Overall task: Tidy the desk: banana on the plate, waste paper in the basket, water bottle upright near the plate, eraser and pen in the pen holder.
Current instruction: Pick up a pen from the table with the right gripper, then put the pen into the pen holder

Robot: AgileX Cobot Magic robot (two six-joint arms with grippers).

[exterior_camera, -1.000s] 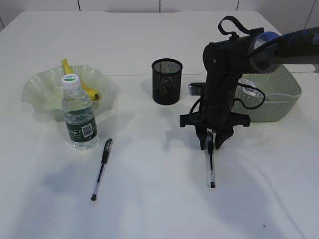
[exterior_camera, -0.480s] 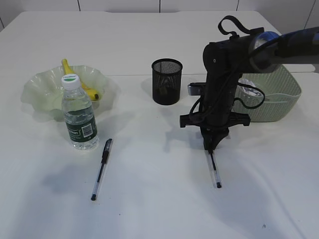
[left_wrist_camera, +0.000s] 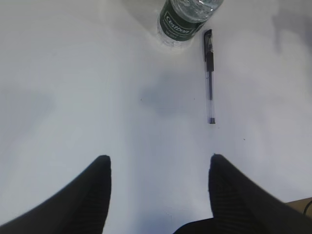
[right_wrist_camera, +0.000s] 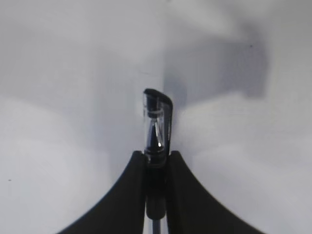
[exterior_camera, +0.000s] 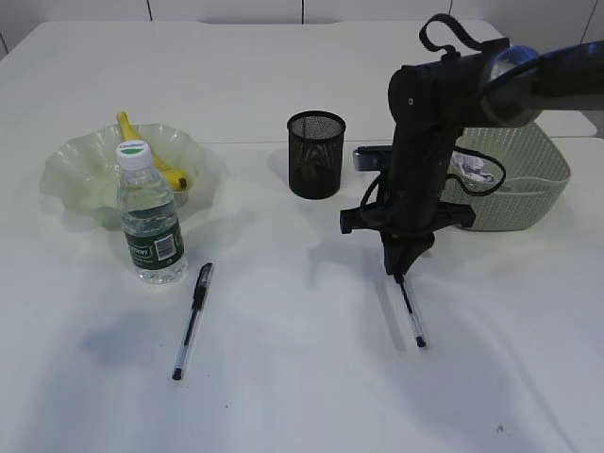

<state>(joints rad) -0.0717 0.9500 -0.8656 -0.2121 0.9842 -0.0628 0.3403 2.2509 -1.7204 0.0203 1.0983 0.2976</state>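
Right of centre on the counter [exterior_camera: 302,396], a pen [exterior_camera: 410,316] hangs slanted from the right tool [exterior_camera: 400,272], which is clamped on its upper end; its lower tip reaches toward the counter, whether touching is unclear. Its long axis runs down and slightly rightward from the tool. Up and to the left stands the holder [exterior_camera: 316,154], near this arm. A second pen [exterior_camera: 193,319] lies flat beside the bottle [exterior_camera: 150,214], its axis nearly toward the left tool [left_wrist_camera: 158,187], which hovers spread wide and empty, the nearer arm for it.
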